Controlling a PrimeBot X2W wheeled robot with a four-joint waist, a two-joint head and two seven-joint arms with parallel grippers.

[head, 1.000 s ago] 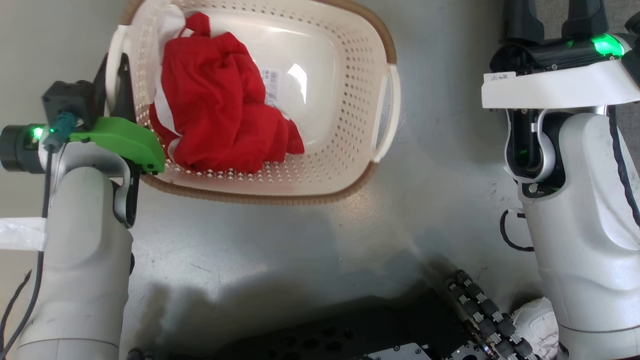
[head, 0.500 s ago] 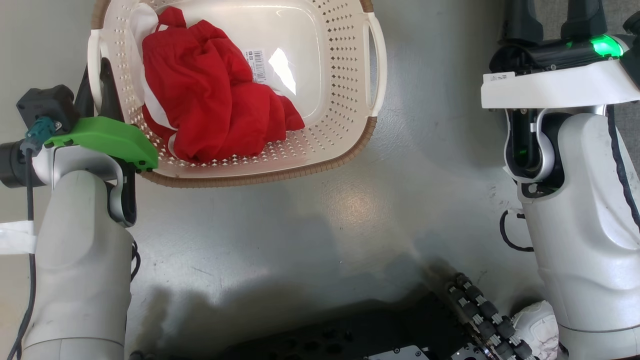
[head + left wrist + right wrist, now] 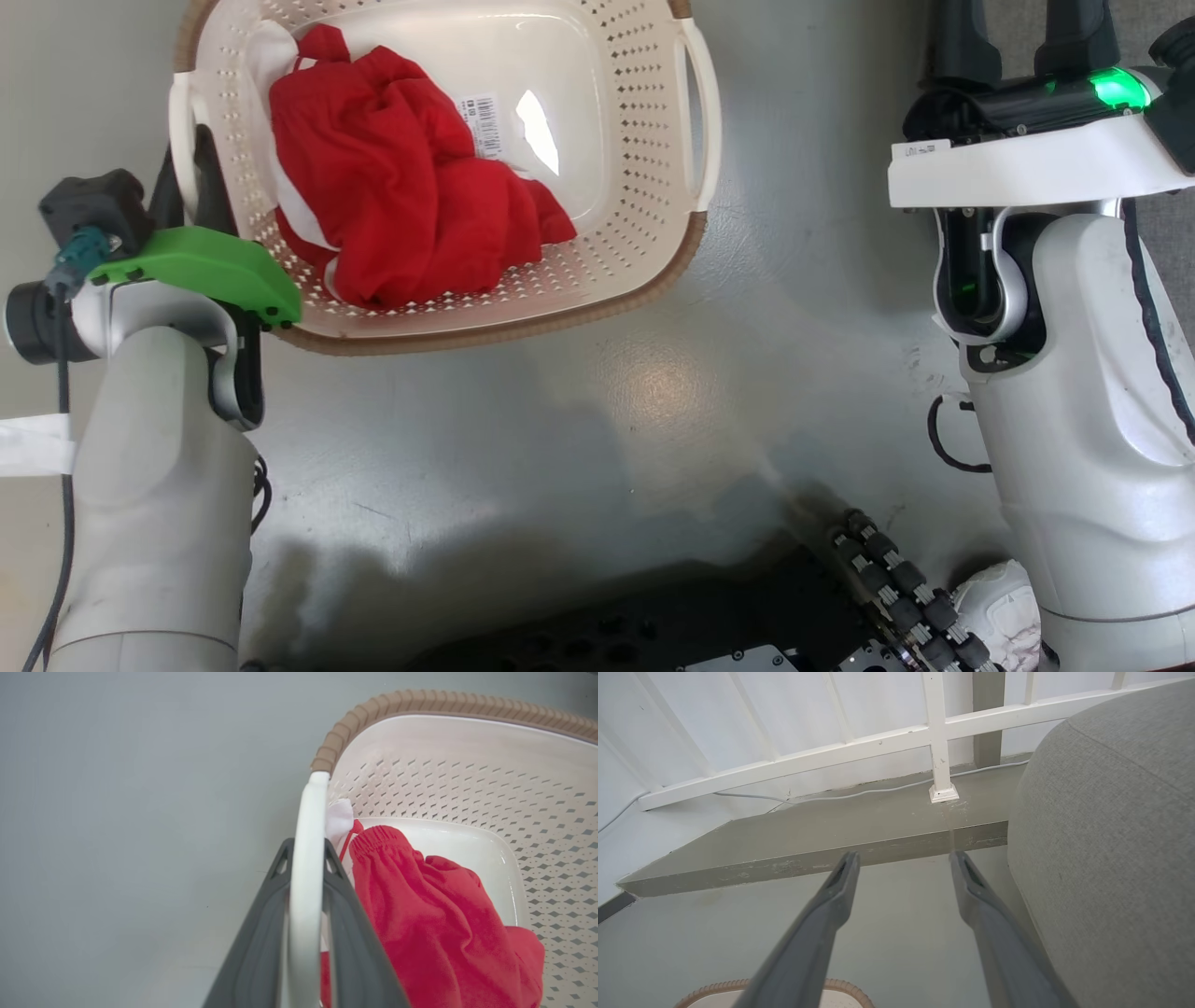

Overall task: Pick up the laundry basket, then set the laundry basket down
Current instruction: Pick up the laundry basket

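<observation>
Laundry basket (image 3: 607, 233) lies wholly to the right of your left fingers (image 3: 261, 933), which are clamped on its loop handle (image 3: 306, 858), long axis stretching toward the other handle (image 3: 707, 103), while your right fingers (image 3: 817, 928) stand spread and empty, well apart from it.

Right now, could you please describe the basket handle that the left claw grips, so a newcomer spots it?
Against the grey floor, find the laundry basket. Along its side nearest the red clothes runs a white loop handle. Unlike the free handle opposite, it is clamped in the left claw.
</observation>
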